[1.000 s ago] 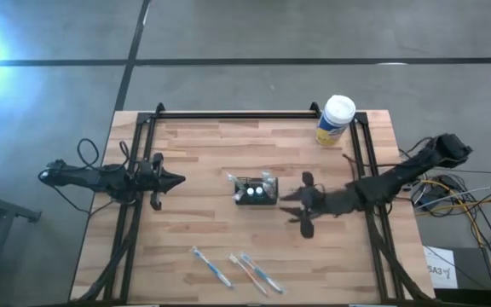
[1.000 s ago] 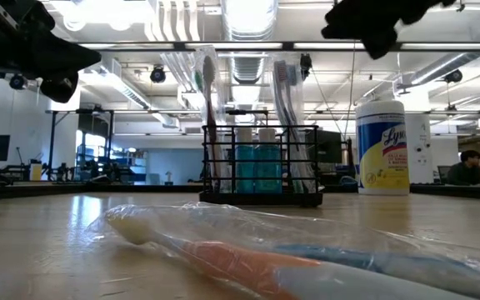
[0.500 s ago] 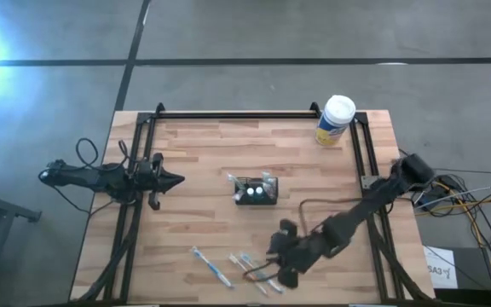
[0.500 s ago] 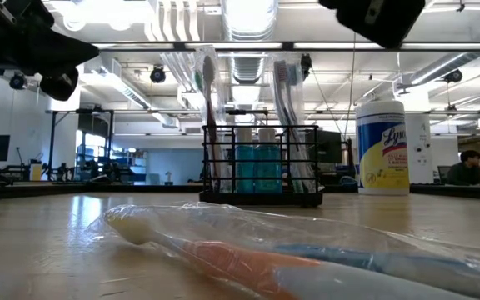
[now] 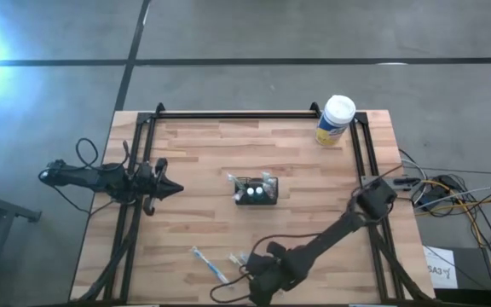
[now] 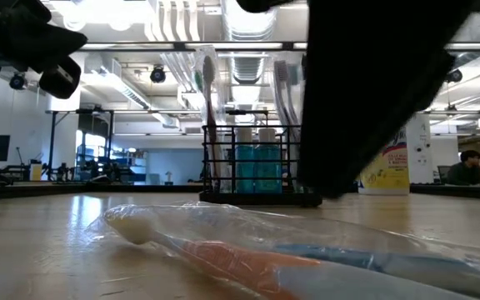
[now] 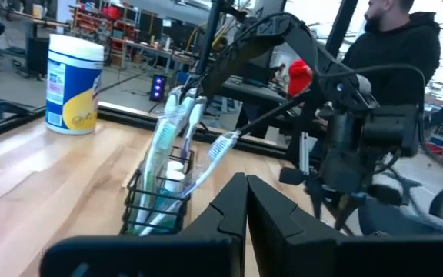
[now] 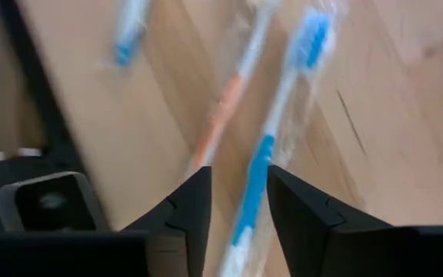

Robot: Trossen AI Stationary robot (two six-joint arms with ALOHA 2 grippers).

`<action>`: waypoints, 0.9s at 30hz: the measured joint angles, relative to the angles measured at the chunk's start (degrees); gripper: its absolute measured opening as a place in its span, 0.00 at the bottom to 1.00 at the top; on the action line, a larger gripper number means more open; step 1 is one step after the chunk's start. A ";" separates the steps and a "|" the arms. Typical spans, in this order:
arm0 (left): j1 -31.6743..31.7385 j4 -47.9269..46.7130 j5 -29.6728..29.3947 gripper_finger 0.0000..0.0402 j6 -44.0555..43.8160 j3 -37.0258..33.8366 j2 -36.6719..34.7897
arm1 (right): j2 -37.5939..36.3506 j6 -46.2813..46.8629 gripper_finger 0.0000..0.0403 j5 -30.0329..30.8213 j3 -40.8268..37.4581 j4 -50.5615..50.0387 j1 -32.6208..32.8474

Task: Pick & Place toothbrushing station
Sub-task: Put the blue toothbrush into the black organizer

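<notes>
The black mesh caddy point(image 5: 256, 191) stands upright on its base at the middle of the wooden table and holds toothbrushes and white-capped bottles; it also shows in the low view point(image 6: 261, 162) and the left wrist view point(image 7: 156, 204). My right gripper point(image 5: 258, 277) is open near the table's near edge. In its wrist view point(image 8: 238, 173) the fingers stand just over a wrapped blue toothbrush point(image 8: 283, 108), beside an orange one point(image 8: 233, 100). I cannot tell whether they touch it. My left gripper point(image 5: 177, 189) is shut and empty at the table's left, pointing at the caddy.
A white-capped, yellow-labelled canister point(image 5: 335, 120) stands at the far right corner. Another blue toothbrush point(image 5: 211, 266) lies flat near the near edge. Black frame rails point(image 5: 228, 115) run along the table's far, left and right sides. A person in a dark hoodie point(image 7: 394, 46) is beyond the table.
My right gripper has swung from beside the caddy's right side toward the table's near edge and down over the loose toothbrushes. It now fills much of the low view. The caddy and the toothbrushes have stayed where they were.
</notes>
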 joint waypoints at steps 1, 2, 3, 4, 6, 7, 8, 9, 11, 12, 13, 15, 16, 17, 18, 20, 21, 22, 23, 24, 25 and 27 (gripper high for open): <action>0.00 -0.02 0.34 0.03 0.00 0.00 0.00 | 1.24 0.68 0.33 -0.04 1.82 -2.50 -0.01; 0.01 -0.02 0.73 0.03 0.00 0.00 0.00 | 2.49 1.12 0.34 -0.07 3.55 -4.38 -0.01; 0.01 -0.02 0.95 0.03 0.00 0.00 0.00 | 3.62 1.31 0.36 -0.02 5.15 -5.76 -0.03; 0.00 -0.02 1.21 0.03 0.00 0.00 0.00 | 4.64 1.31 0.37 -0.04 6.48 -6.79 -0.03; 0.00 -0.02 1.56 0.03 -0.14 0.02 0.00 | 6.42 1.02 0.40 -0.14 8.92 -7.36 -0.16; 0.00 -0.02 1.87 0.03 -0.39 0.02 0.00 | 7.27 0.75 0.40 -0.21 9.98 -7.64 -0.22; 0.00 -0.02 2.16 0.03 -0.64 0.02 0.00 | 7.88 0.68 0.41 -0.21 10.72 -8.40 -0.31; 0.00 -0.02 2.42 0.03 -0.72 0.02 0.00 | 8.48 0.70 0.41 -0.29 11.21 -9.26 -0.44; 0.00 -0.03 2.81 0.03 -0.73 0.02 0.00 | 9.35 0.81 0.42 -0.88 11.85 -11.05 -0.61; 0.00 -0.03 2.86 0.03 -0.73 0.02 0.00 | 9.43 0.85 0.42 -1.02 12.03 -11.87 -0.67; 0.00 -0.02 2.87 0.03 -0.73 0.02 0.00 | 9.42 0.88 0.42 -1.13 12.07 -12.75 -0.76; 0.02 -0.04 2.88 0.03 -0.75 0.02 0.02 | 9.14 0.79 0.41 -1.06 11.92 -13.12 -0.79; 0.02 -0.02 2.88 0.03 -0.75 0.02 0.00 | 8.91 0.69 0.40 -1.03 11.88 -13.24 -0.79; 0.02 -0.02 2.88 0.03 -0.74 0.02 0.00 | 8.57 0.66 0.40 -0.73 11.88 -13.72 -0.79; 0.01 -0.02 2.88 0.03 -0.74 0.02 0.02 | 8.33 0.64 0.39 -0.29 11.90 -14.63 -0.79; 0.00 0.00 2.88 0.03 -0.75 0.02 0.02 | 7.76 0.68 0.38 0.07 12.03 -16.51 -0.79; 0.01 0.00 2.89 0.03 -0.75 0.02 0.02 | 7.54 0.74 0.37 0.11 12.03 -17.14 -0.79; 0.00 0.00 2.87 0.03 -0.81 0.02 0.02 | 7.53 0.87 0.37 0.11 11.88 -17.64 -0.79; 0.01 0.00 2.88 0.03 -0.83 0.02 0.02 | 7.53 0.88 0.37 0.11 11.67 -17.77 -0.79; 0.01 0.00 2.88 0.03 -0.83 0.02 0.02 | 7.53 0.88 0.36 0.08 11.38 -17.64 -0.79; 0.00 0.00 2.88 0.03 -0.86 0.02 0.02 | 7.53 0.89 0.36 0.07 10.99 -17.54 -0.79; 0.02 0.00 2.88 0.03 -1.01 0.02 0.02 | 7.53 0.91 0.35 0.05 10.16 -17.07 -0.82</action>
